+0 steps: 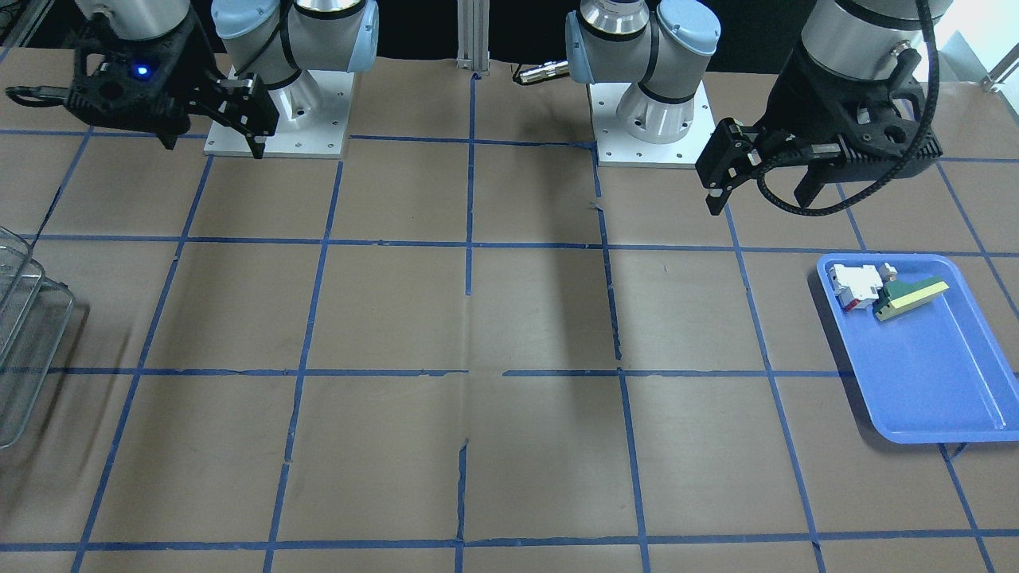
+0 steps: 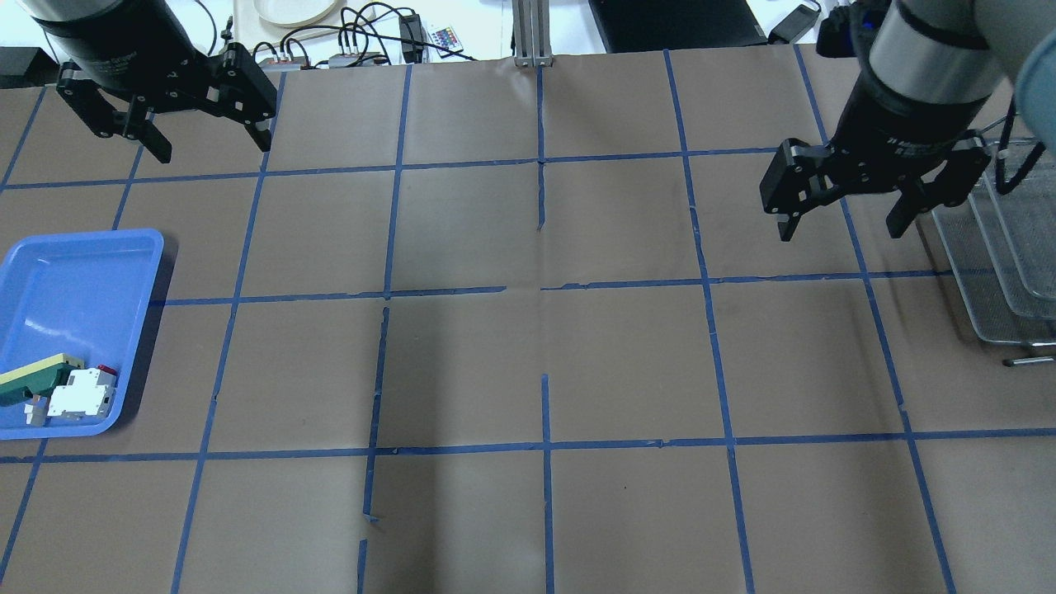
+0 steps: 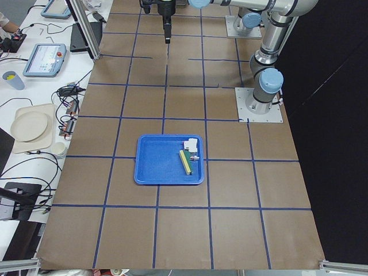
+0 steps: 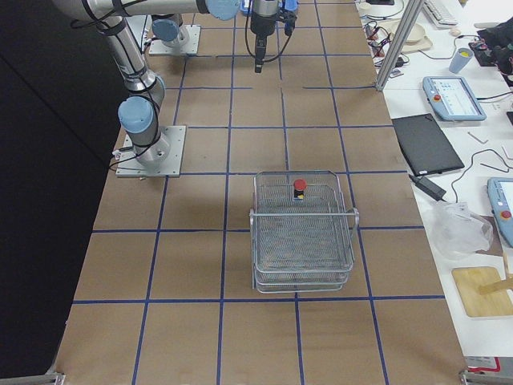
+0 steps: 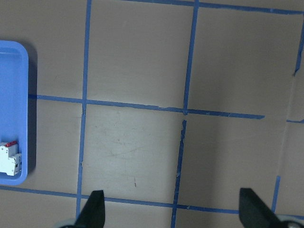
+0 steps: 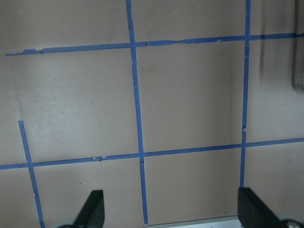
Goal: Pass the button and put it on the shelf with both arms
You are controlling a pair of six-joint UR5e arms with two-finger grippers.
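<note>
Blue tray (image 2: 82,280) at 8 o'clock, holding white-and-red block (image 2: 81,394) and green-and-yellow wedge (image 2: 33,373).
Shelf (image 2: 990,289) at 3 o'clock; button (image 4: 299,187) sits on its top tier, red cap up. Right gripper (image 2: 840,231) at 2, left gripper (image 2: 210,147) at 10, above the table: both spread wide, empty.

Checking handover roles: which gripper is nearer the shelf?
Right. The right gripper hangs high above the table, on the shelf's side. The left gripper is at the opposite end, by the tray.
</note>
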